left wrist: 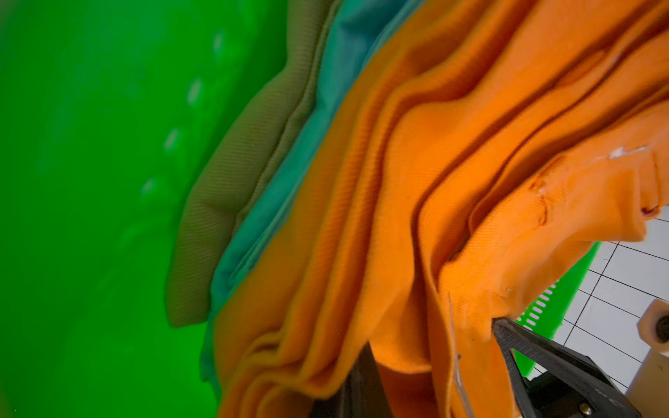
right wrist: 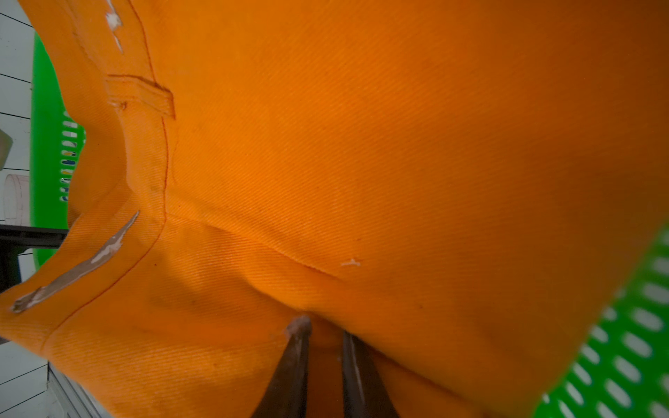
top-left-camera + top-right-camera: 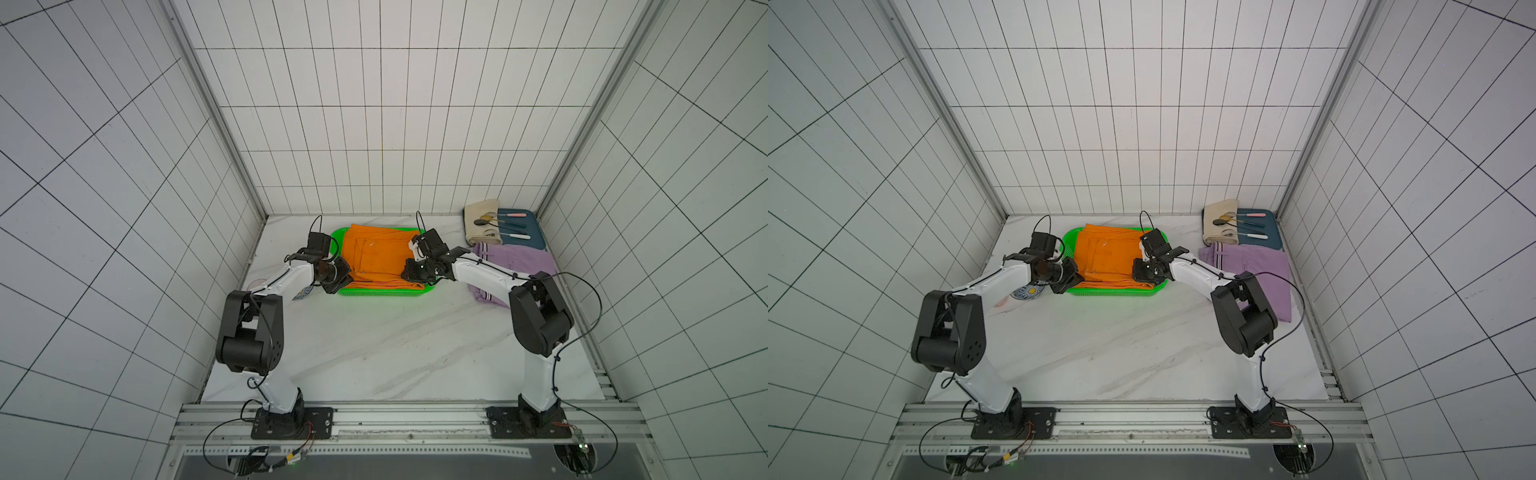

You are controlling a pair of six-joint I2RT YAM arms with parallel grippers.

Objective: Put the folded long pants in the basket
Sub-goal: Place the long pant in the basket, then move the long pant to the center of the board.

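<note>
Orange twill pants (image 2: 362, 163) in perforated green basket (image 2: 47, 90) | we see left gripper (image 1: 430, 336), right gripper (image 2: 324, 331) pinching them, frame bottom | tips hidden in cloth

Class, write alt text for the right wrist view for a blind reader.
The orange pants fill the view, a fold pinched between the two dark fingers of the right gripper. Bits of a slotted green basket show at two edges.

A: What colour is the cloth at the right pincer (image 2: 325, 331)?
B: Those are orange pants (image 3: 380, 253), plain, in a bright green basket (image 3: 384, 292). Beneath them lie tan pants (image 1: 217, 188) and teal-blue pants (image 1: 282, 188).
A: And out past that pincer?
B: There are lilac pants (image 3: 523, 262) with a dark-and-white striped band, a cream cloth (image 3: 480, 220) and a dark blue tray (image 3: 536, 232). The table (image 3: 374, 353) is white, grey-veined.
</note>
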